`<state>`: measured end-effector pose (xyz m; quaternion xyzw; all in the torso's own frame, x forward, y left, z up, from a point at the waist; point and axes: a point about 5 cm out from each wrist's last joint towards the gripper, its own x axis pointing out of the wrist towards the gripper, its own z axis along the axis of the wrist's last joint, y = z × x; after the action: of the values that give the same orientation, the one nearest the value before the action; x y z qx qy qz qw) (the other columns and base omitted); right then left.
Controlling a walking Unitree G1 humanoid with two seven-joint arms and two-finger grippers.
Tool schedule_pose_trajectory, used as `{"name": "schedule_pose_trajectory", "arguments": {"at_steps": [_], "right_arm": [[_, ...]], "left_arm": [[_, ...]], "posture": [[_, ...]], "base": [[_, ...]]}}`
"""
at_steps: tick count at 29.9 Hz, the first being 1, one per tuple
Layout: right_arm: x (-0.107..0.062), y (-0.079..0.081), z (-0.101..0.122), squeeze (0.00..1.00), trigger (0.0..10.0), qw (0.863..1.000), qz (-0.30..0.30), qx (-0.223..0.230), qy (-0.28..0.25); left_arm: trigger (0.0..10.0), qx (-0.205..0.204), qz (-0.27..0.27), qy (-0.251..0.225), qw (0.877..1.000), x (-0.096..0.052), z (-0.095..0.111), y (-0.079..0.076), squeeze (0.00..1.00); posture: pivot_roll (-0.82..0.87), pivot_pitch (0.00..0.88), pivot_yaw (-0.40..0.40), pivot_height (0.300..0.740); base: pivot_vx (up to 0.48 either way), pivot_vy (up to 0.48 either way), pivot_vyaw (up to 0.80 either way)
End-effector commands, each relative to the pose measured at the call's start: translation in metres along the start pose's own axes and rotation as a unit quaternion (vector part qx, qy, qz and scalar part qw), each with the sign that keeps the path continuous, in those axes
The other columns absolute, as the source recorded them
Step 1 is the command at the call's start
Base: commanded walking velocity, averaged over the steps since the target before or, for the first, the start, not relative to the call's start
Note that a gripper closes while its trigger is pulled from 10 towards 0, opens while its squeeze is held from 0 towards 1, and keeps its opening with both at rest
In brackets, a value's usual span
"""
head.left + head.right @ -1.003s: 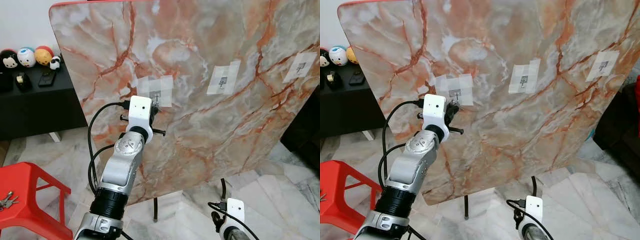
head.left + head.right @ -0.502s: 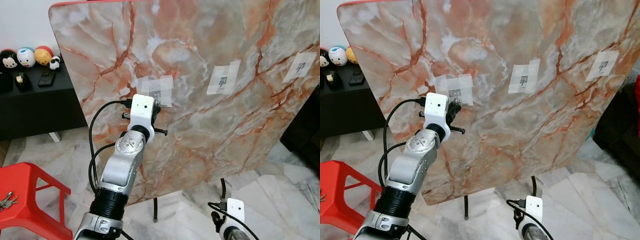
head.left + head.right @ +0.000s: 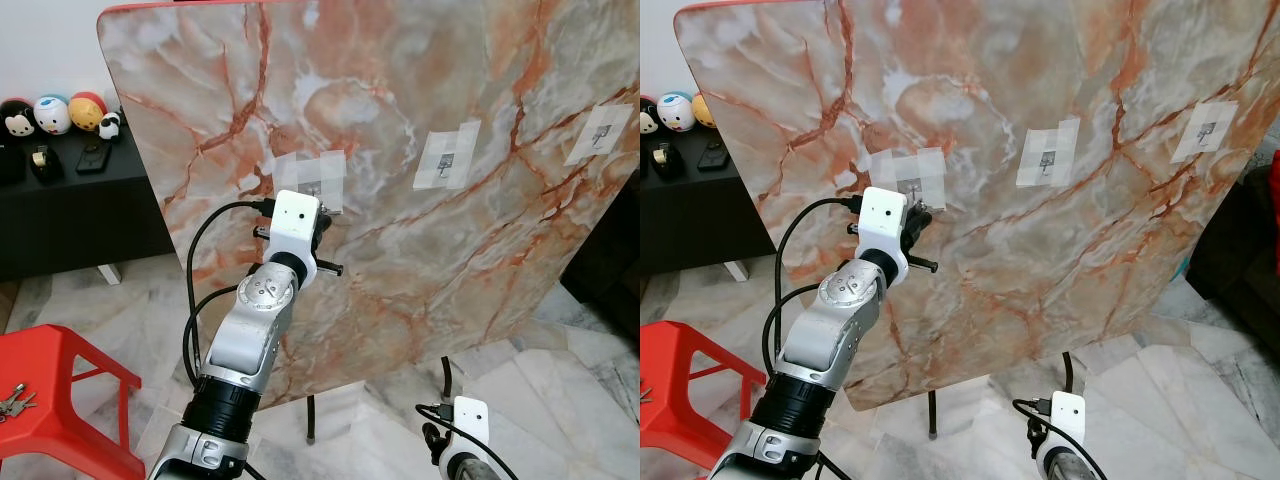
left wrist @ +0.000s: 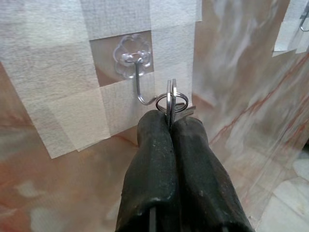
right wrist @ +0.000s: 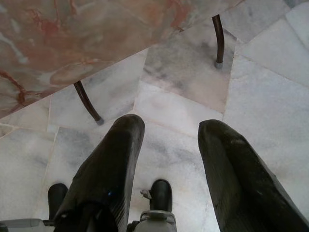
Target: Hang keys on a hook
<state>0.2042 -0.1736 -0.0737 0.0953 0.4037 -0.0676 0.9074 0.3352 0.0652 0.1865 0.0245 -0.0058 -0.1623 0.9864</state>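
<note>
While its jaws press fully together on a silver key ring, the left gripper holds that ring edge-on just beside the curved tip of the clear hook, near but not over it. That hook is stuck on a taped patch of the upright marble board. The left arm reaches up and forward to the board. Low down, the right gripper hangs over the tiled floor, jaws well apart and holding nothing.
</note>
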Motion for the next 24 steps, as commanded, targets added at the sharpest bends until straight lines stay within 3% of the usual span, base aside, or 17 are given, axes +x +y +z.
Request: {"name": "schedule_pose_trajectory", "arguments": {"at_steps": [1,7,12,24], "right_arm": [[0.0,0.0,0.002,0.0,10.0,1.0,-0.002,0.0,-0.002],[0.0,0.0,0.002,0.0,10.0,1.0,-0.002,0.0,-0.002],[0.001,0.0,0.003,0.0,10.0,1.0,-0.001,0.0,-0.004],[0.001,0.001,0.002,0.0,10.0,1.0,-0.001,0.001,-0.002]], "left_arm": [[10.0,0.014,-0.008,-0.004,1.0,-0.001,0.005,-0.004,0.0],[10.0,0.014,-0.008,-0.004,1.0,-0.001,0.005,-0.004,0.0],[10.0,0.014,0.028,-0.018,0.999,0.0,0.01,0.006,0.0],[10.0,0.013,0.023,-0.018,0.999,0.002,0.011,0.003,0.0]], "posture": [[0.09,0.0,-0.059,0.74],[0.09,0.0,-0.059,0.74],[0.09,0.0,-0.059,0.74],[0.09,0.0,-0.058,0.74]], "base": [[0.0,0.0,0.0],[0.0,0.0,0.0],[0.0,0.0,0.0],[0.0,0.0,0.0]]}}
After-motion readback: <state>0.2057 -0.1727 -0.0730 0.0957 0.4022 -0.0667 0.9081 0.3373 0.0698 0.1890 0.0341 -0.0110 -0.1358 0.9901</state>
